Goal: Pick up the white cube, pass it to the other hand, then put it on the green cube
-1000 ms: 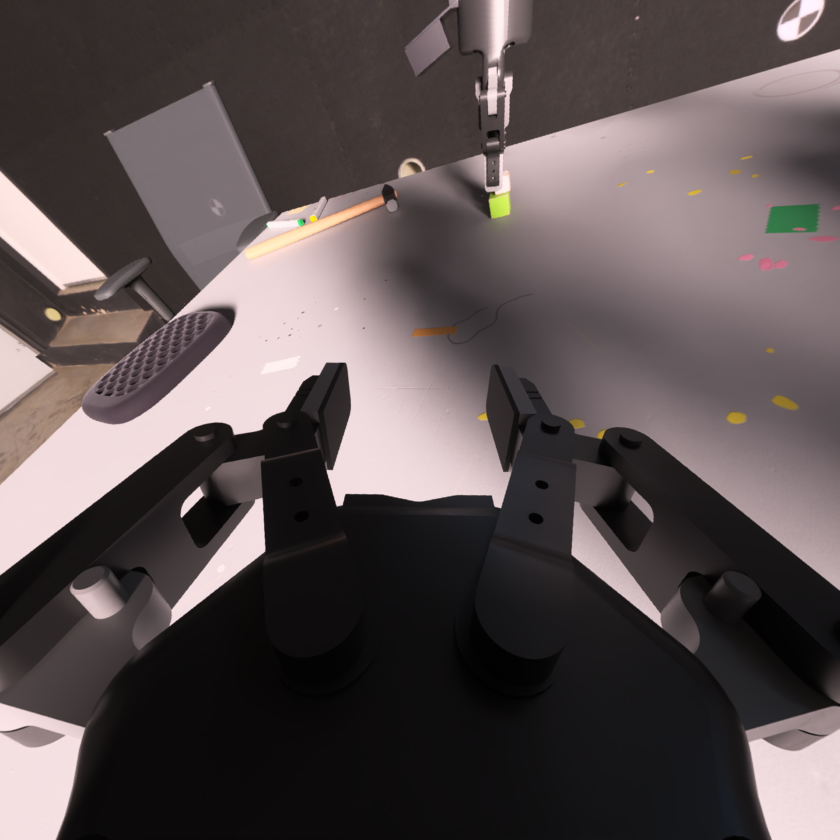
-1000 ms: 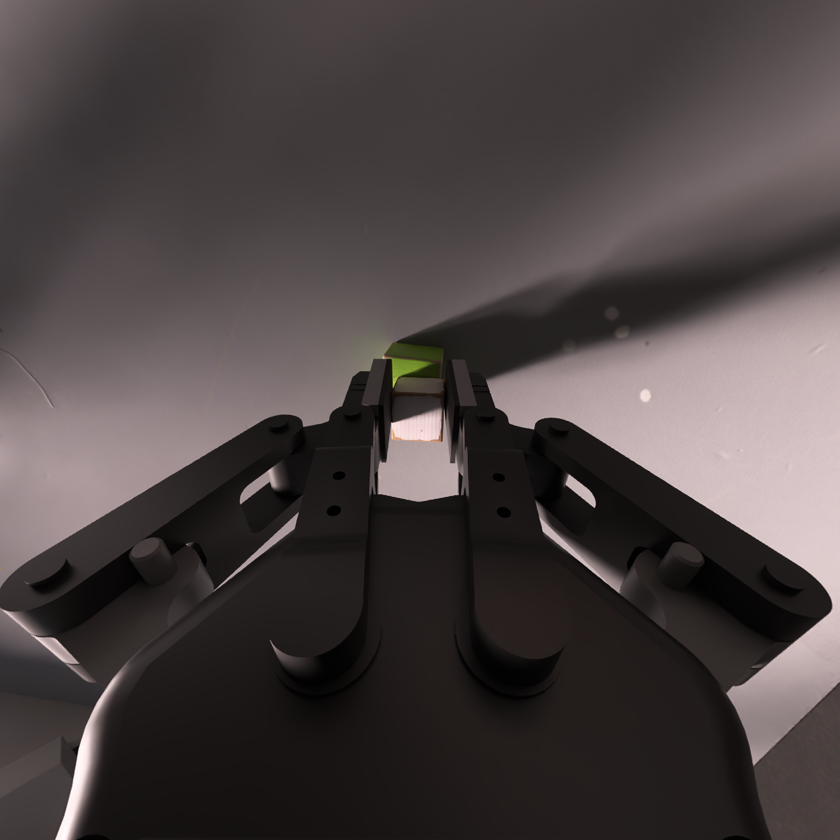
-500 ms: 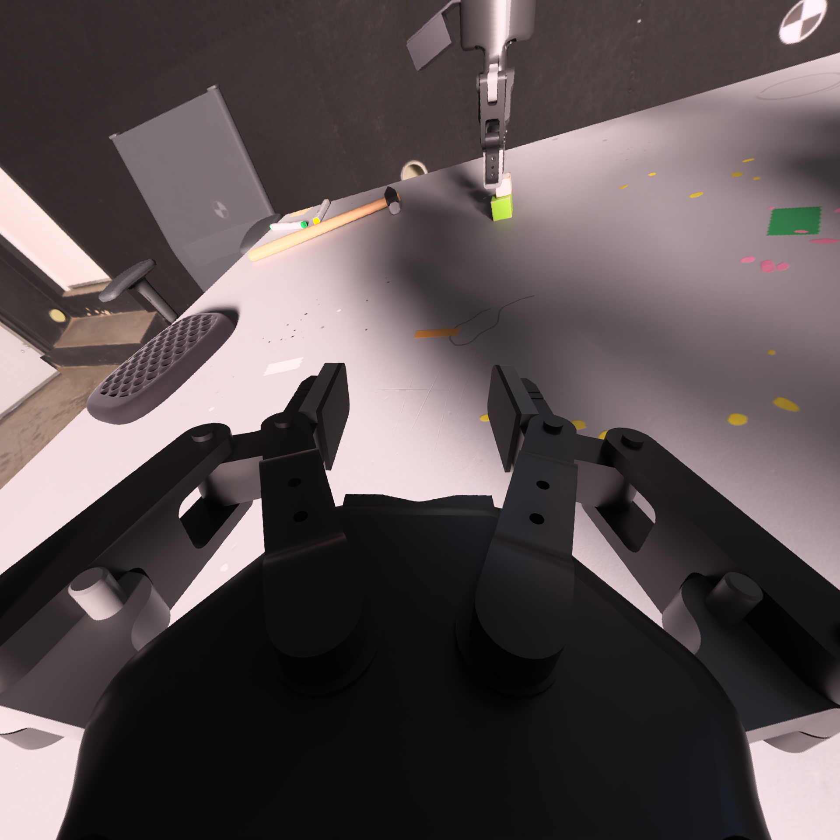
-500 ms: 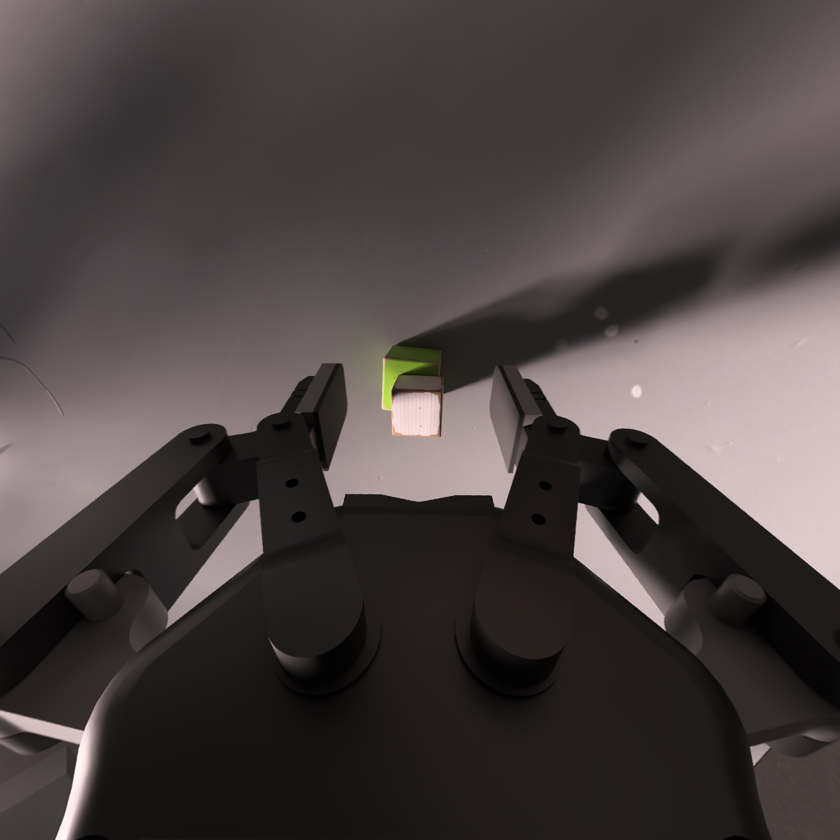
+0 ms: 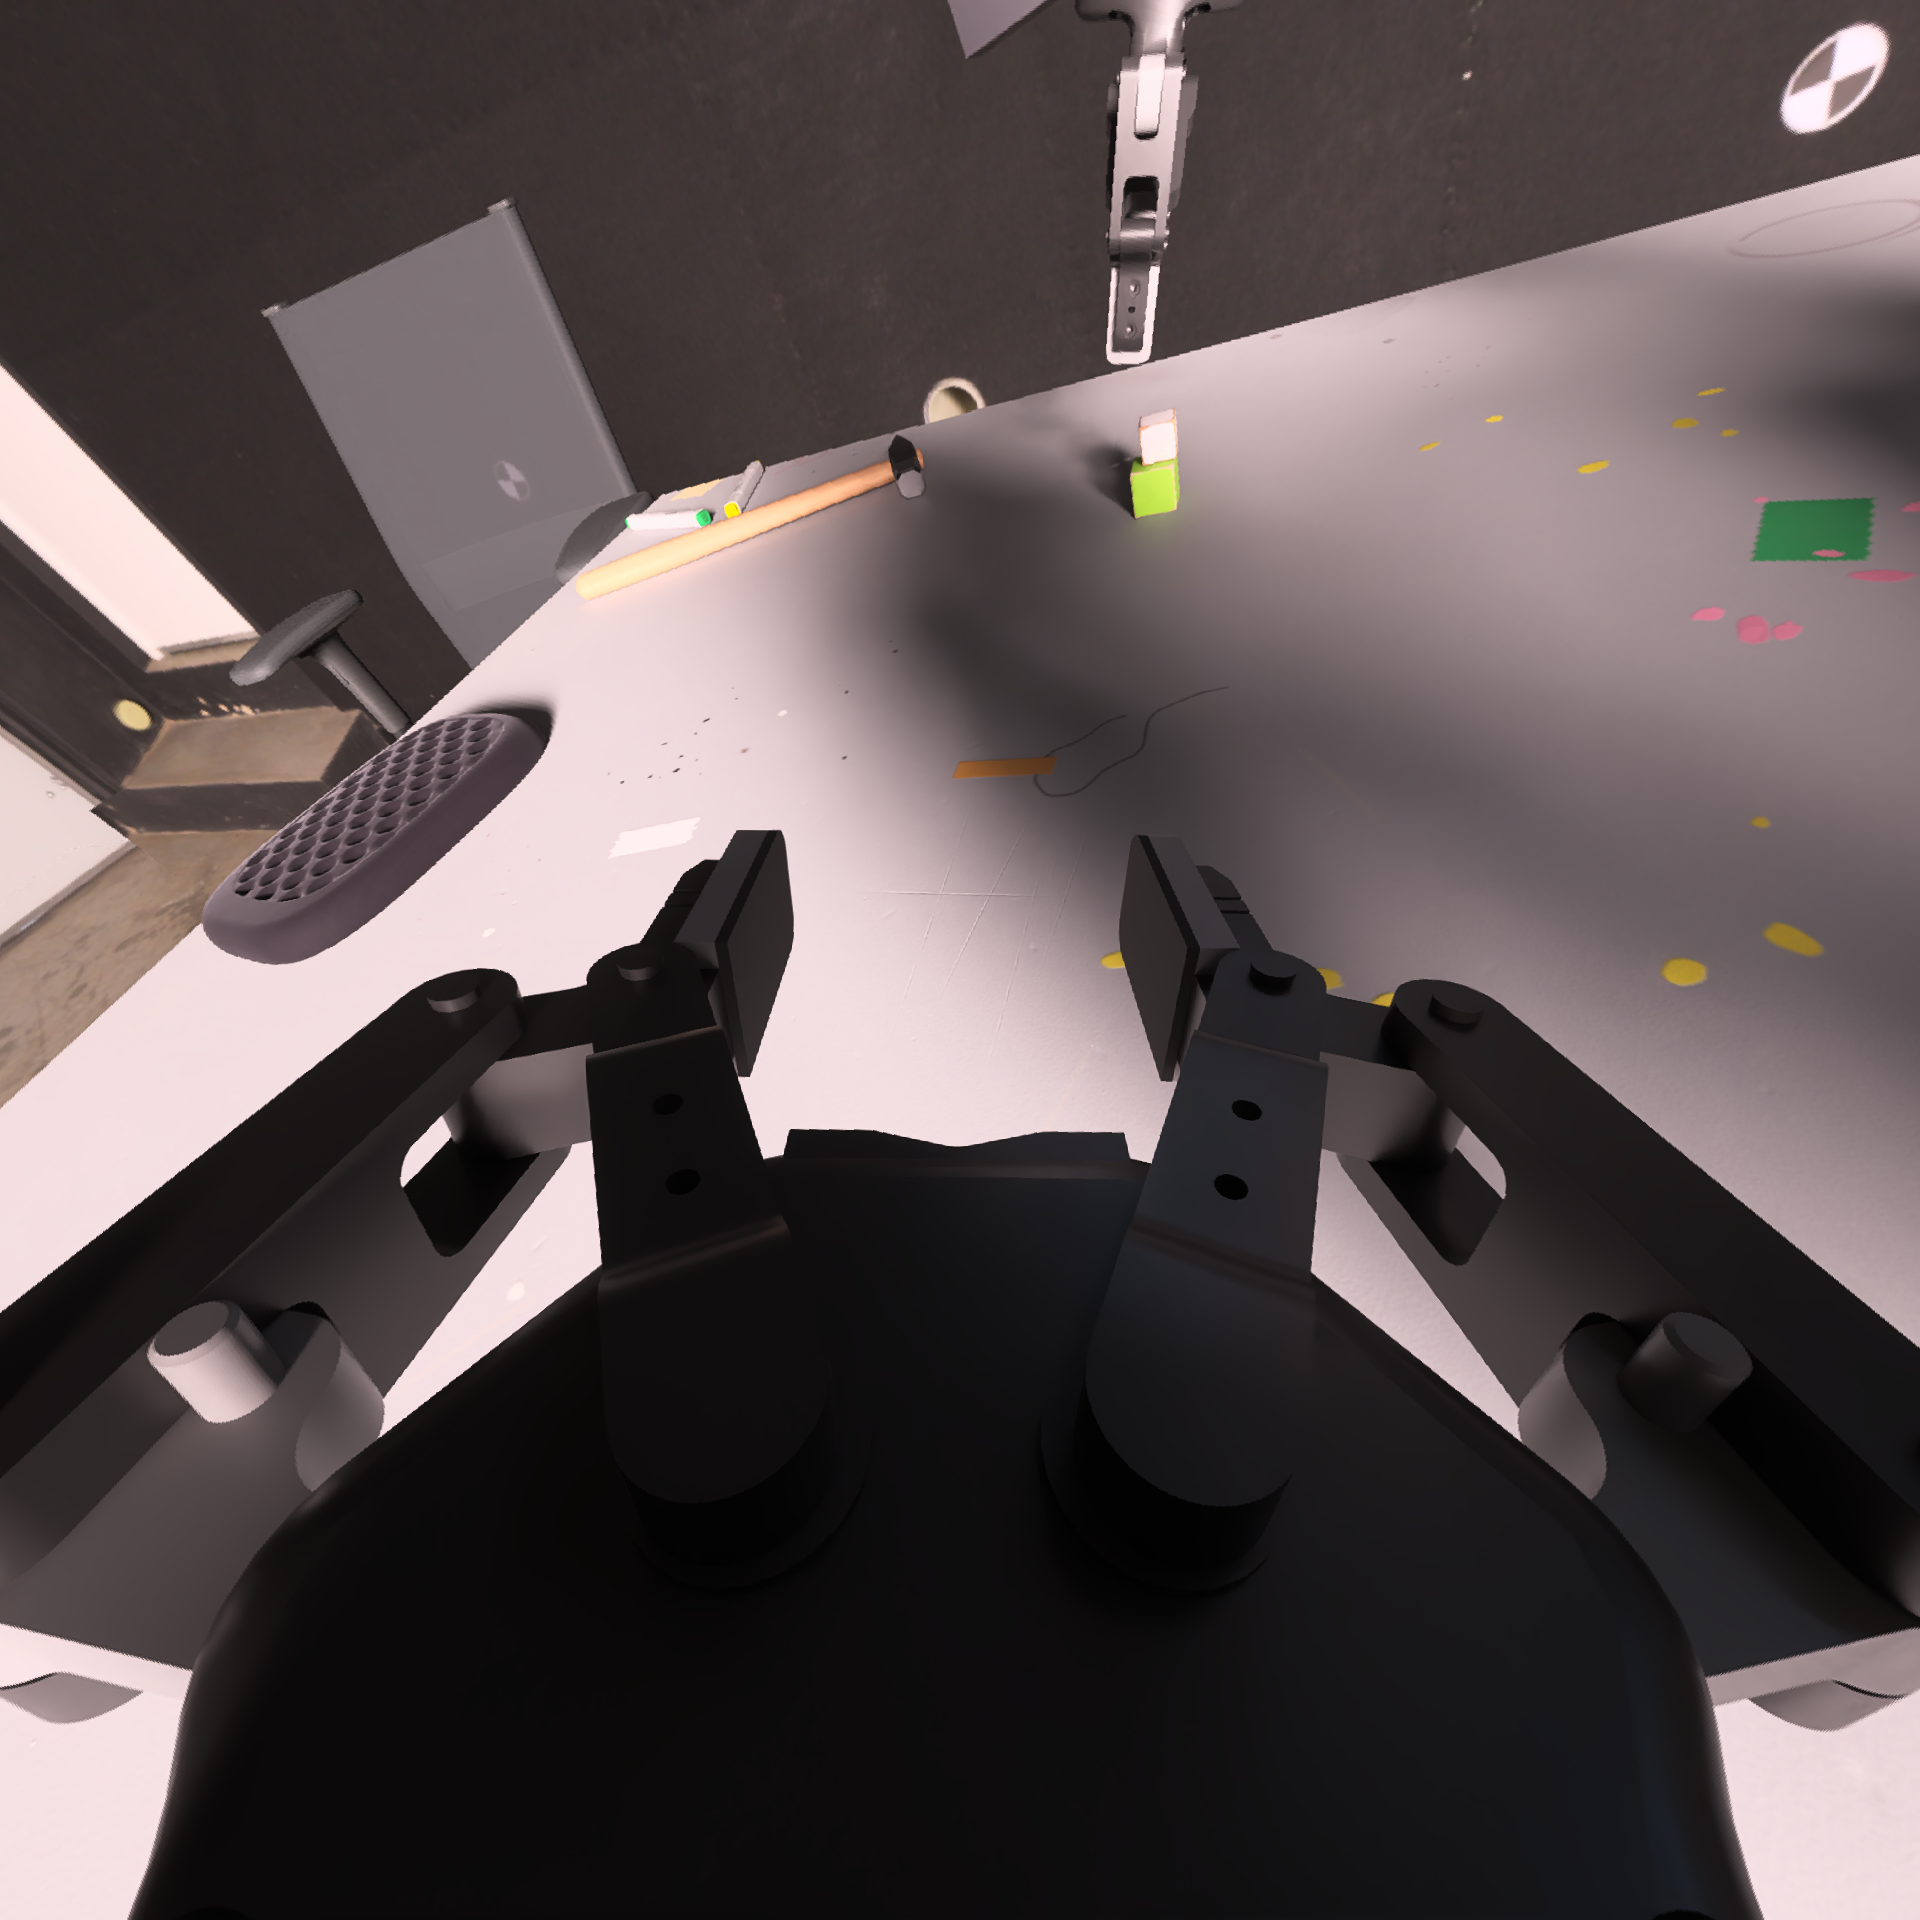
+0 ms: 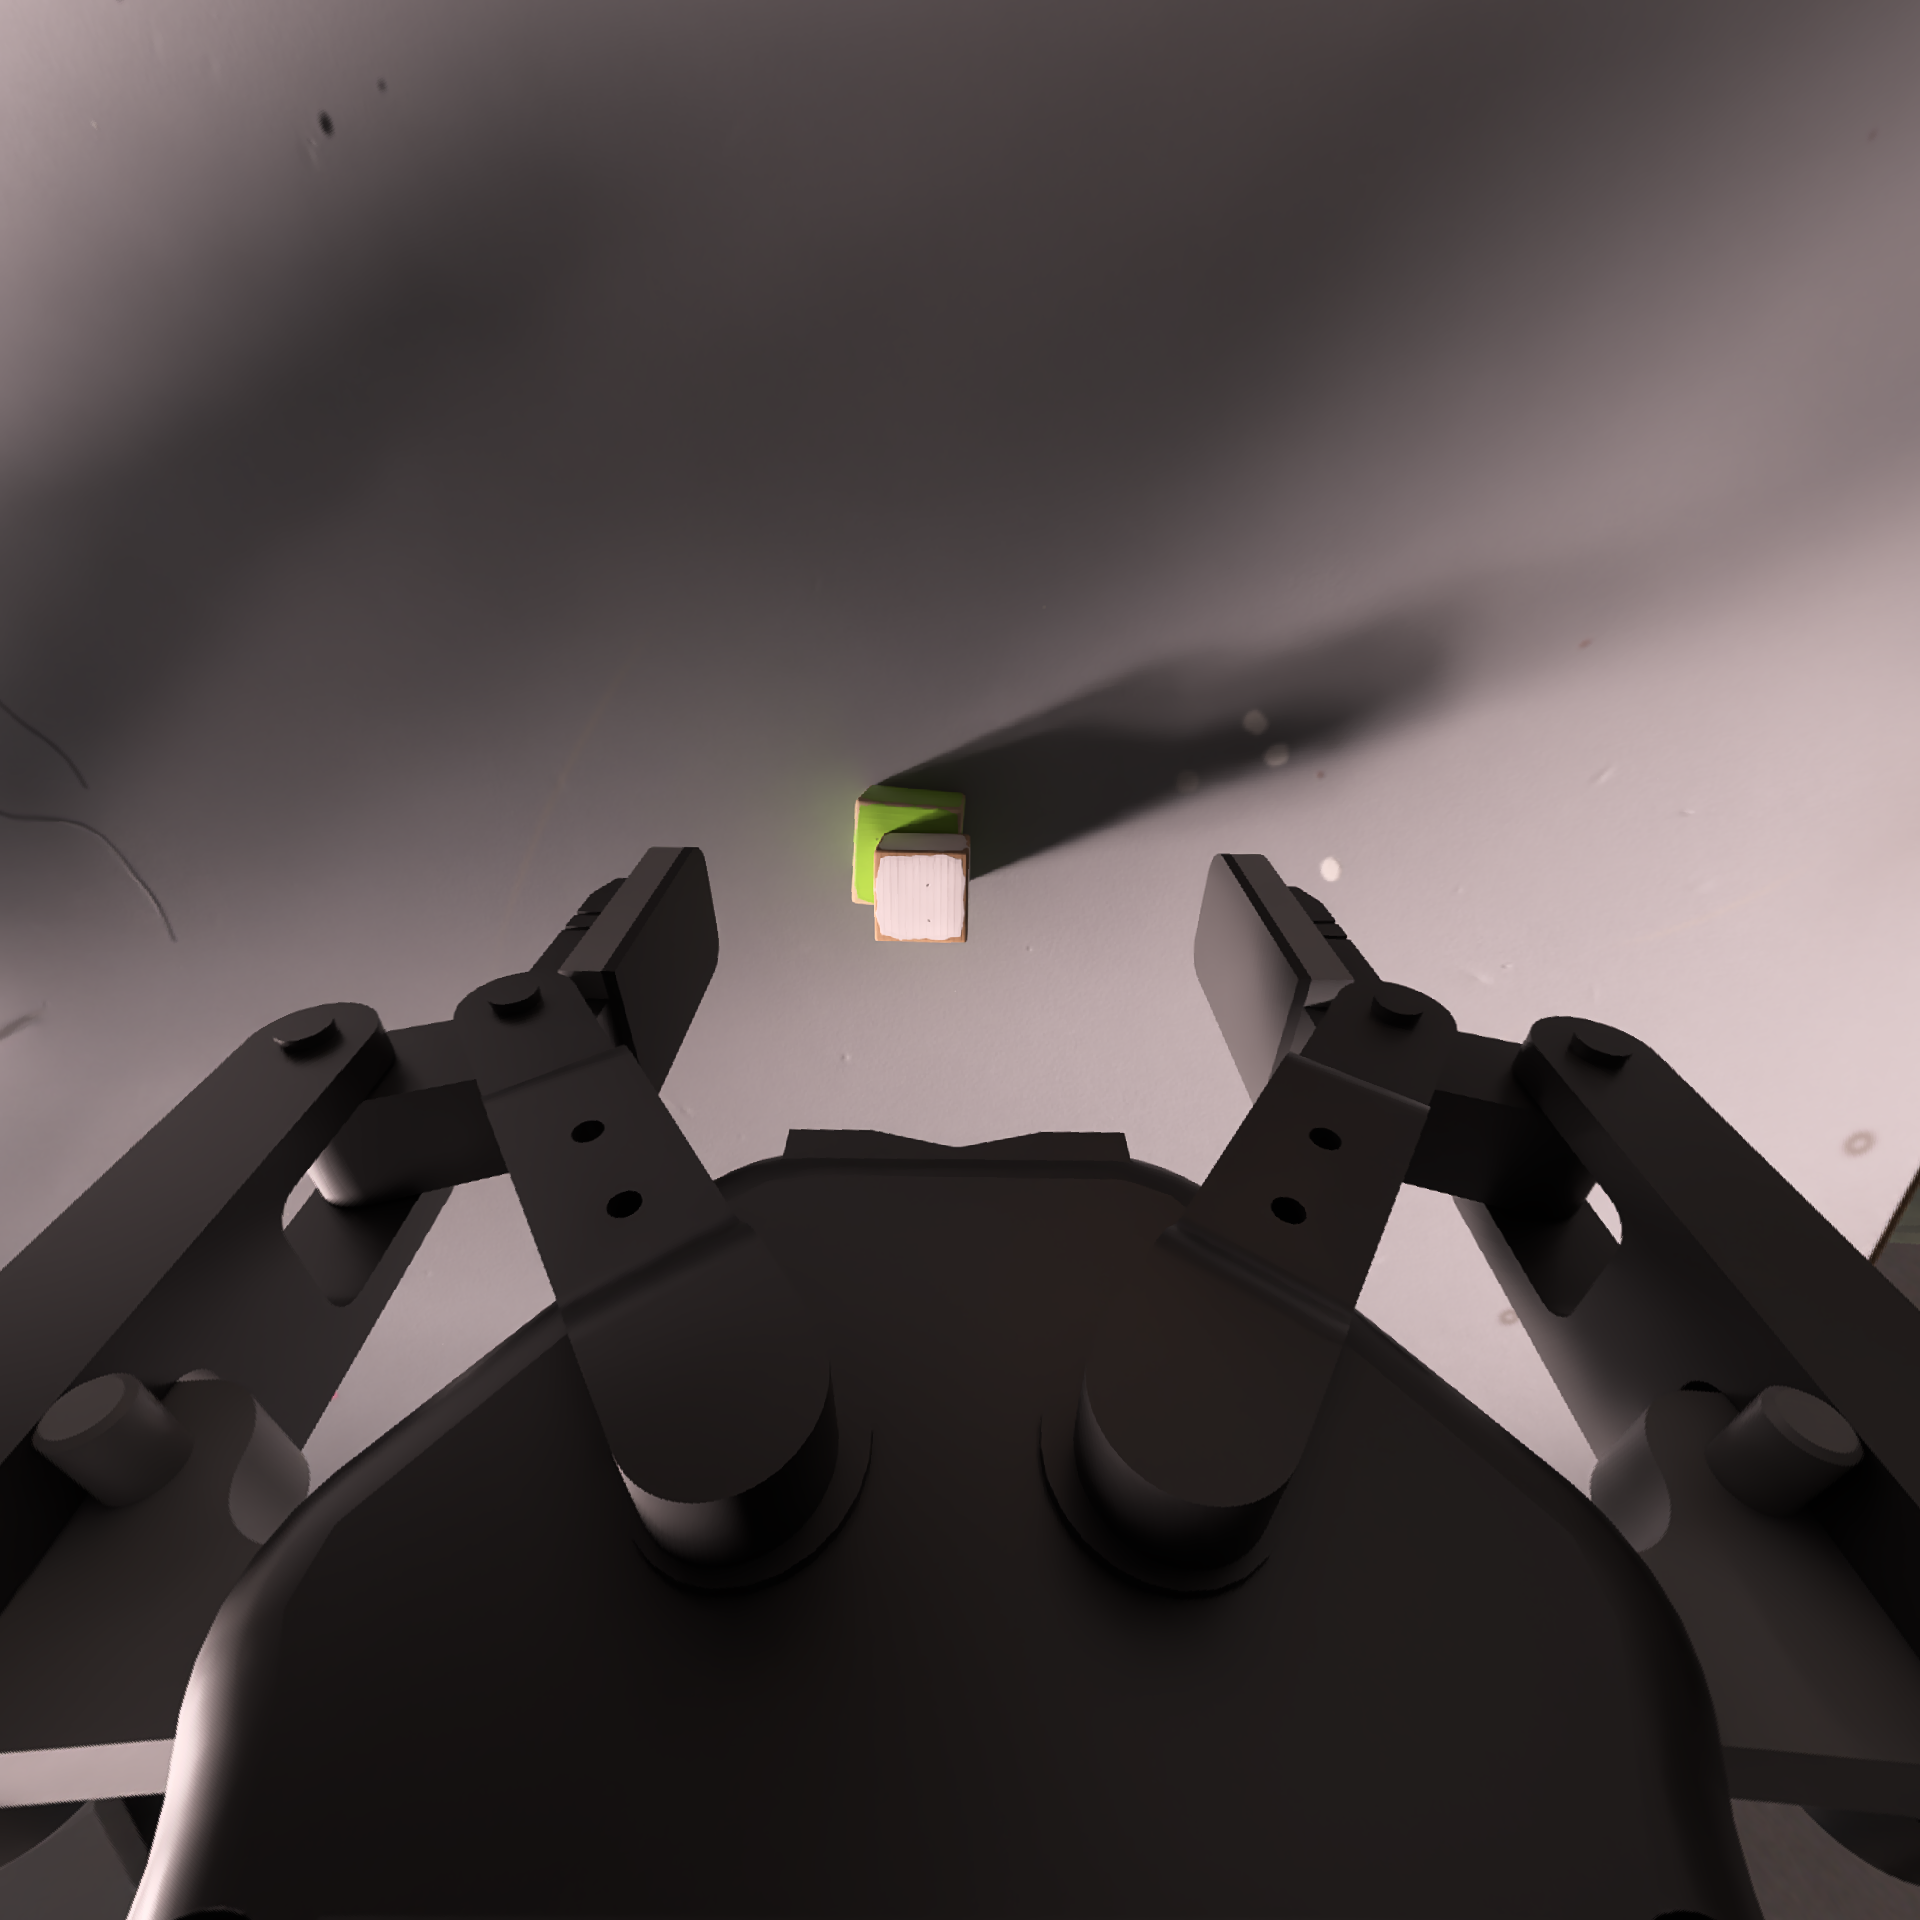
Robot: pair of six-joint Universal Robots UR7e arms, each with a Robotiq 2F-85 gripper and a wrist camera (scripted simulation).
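Observation:
The white cube [image 5: 1158, 436] sits on top of the green cube [image 5: 1155, 488] at the far side of the table. In the right wrist view the white cube [image 6: 923, 895] covers most of the green cube [image 6: 871, 847] from above. My right gripper [image 6: 956, 935] is open and empty, raised above the stack; it also shows in the left wrist view [image 5: 1130, 343], clear above the white cube. My left gripper [image 5: 956, 951] is open and empty, low over the near part of the table.
A hammer [image 5: 748, 525] and markers [image 5: 686, 511] lie at the far left edge. A dark perforated pad [image 5: 379, 836] hangs over the left edge. A green patch [image 5: 1813, 530] and coloured dots mark the table's right side. A grey panel [image 5: 457, 416] stands behind.
My right gripper opened, let go of the white cube on the green cube, and rose above the stack. My left gripper has hardly moved.

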